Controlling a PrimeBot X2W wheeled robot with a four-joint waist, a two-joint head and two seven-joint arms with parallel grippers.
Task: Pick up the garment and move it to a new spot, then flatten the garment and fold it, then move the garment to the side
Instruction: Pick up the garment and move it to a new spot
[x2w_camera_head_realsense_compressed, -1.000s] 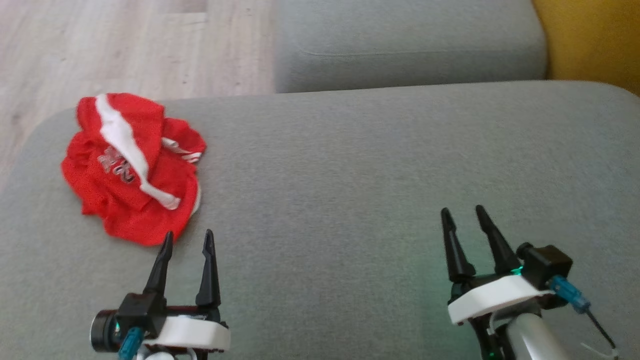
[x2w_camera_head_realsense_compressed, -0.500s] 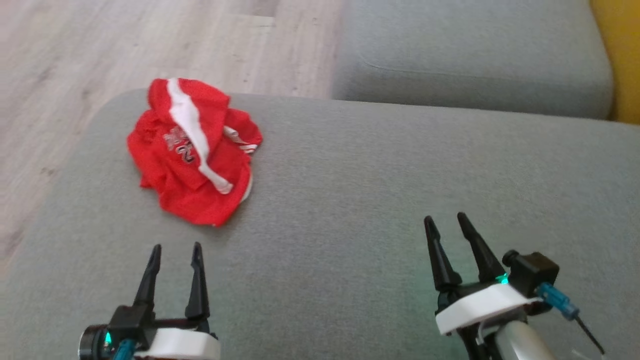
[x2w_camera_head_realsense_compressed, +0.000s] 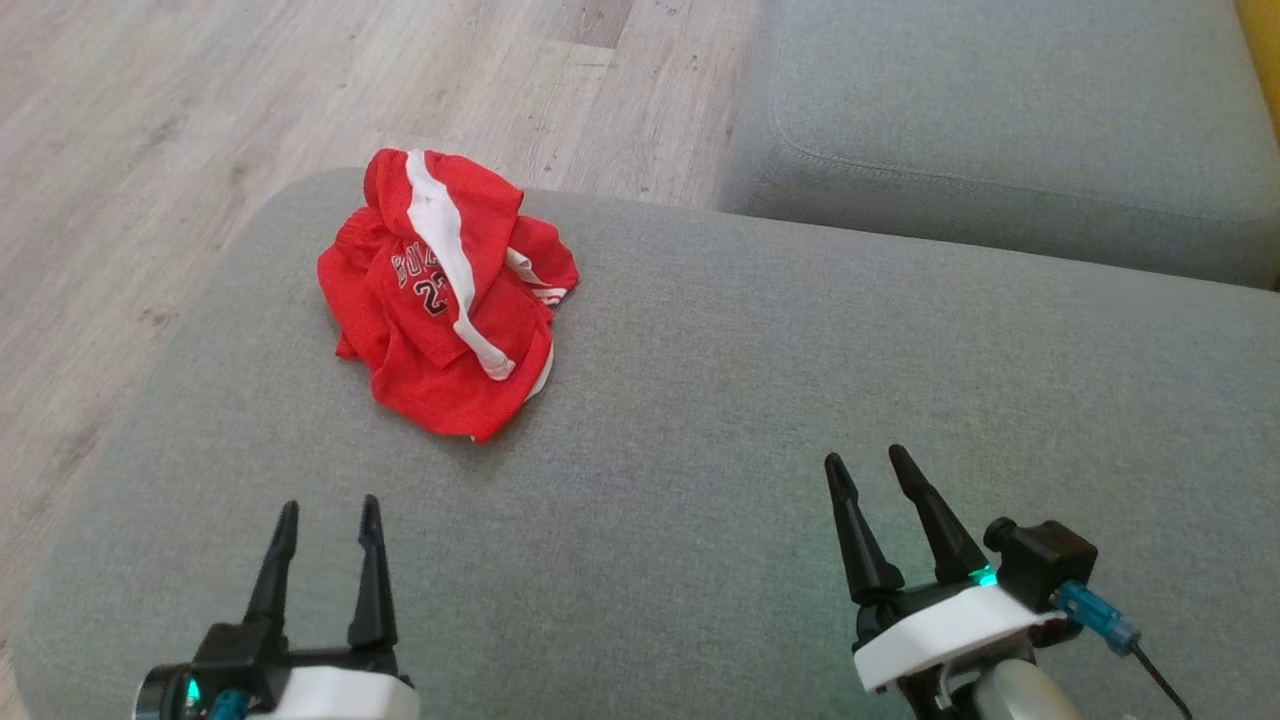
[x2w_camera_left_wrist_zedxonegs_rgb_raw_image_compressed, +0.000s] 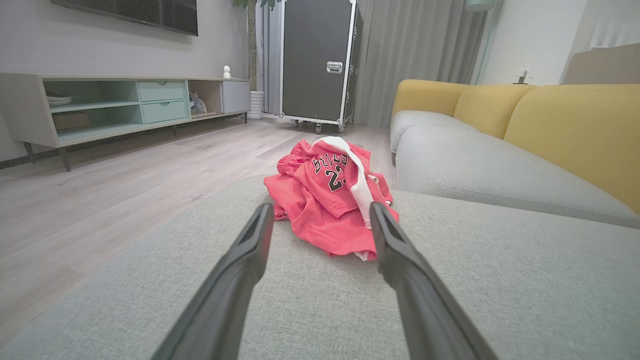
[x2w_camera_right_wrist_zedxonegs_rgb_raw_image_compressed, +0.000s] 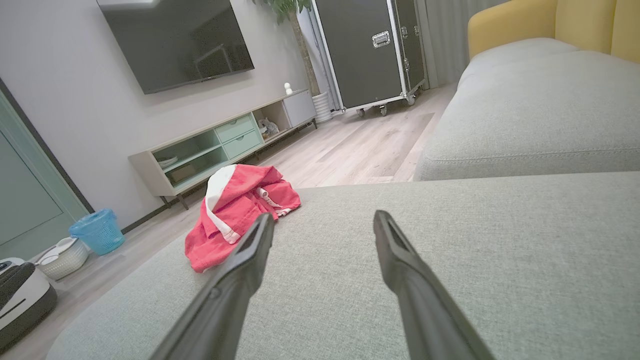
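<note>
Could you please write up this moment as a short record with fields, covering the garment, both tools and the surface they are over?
garment: red with a white stripe and a printed number, crumpled in a heap
location: far left part of the grey cushion, close to its edge by the wooden floor
left tool: open, empty, pointing toward the garment, short of it
right tool: open, empty, above bare cushion, well apart from the garment
task stage: garment not yet picked up
</note>
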